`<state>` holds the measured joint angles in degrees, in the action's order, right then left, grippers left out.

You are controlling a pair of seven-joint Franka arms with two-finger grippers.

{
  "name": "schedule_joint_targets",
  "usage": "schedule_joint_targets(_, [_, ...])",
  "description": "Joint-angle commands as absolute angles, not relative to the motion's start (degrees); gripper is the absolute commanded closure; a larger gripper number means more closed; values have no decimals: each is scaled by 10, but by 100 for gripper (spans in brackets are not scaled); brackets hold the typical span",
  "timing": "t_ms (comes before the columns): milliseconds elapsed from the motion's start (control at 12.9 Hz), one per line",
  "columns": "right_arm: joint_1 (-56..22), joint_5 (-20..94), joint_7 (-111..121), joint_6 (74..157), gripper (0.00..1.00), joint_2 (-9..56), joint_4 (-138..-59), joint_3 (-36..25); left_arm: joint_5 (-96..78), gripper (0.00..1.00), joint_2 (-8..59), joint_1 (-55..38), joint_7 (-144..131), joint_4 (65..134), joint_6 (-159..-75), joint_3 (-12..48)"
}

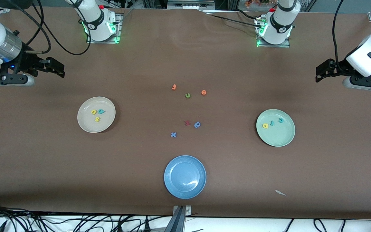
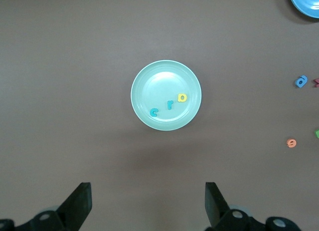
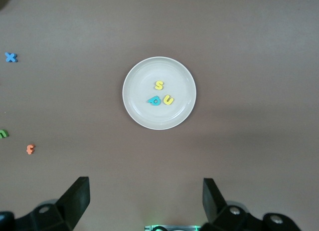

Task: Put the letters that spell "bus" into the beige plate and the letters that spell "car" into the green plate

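On the glossy beige plate (image 1: 85, 124) lie three tiny letters; both pincers gape wide, empty.

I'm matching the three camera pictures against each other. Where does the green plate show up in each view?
Front view: the green plate lies toward the left arm's end of the table, holding three letters.
Left wrist view: the plate's rim sits mid-picture, above the open left gripper.
Right wrist view: not in it; that one shows the beige plate.
Shared landmark: the blue x, also in the right wrist view.

White rounded arms with black cables and green-lit bases end in a black left claw (image 1: 321, 71) and right claw (image 1: 56, 67).
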<state>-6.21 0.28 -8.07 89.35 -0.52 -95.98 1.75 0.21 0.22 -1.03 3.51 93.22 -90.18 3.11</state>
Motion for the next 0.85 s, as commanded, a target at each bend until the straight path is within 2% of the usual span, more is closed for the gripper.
schedule_joint_targets(0, [-62,6,-76,878,0,-4,-949,21,15,0,9,-13,44,914,-889,33])
schedule_joint_targets(777, [-60,4,-72,879,0,0,-947,15,15,0,9,-13,45,914,-889,33])
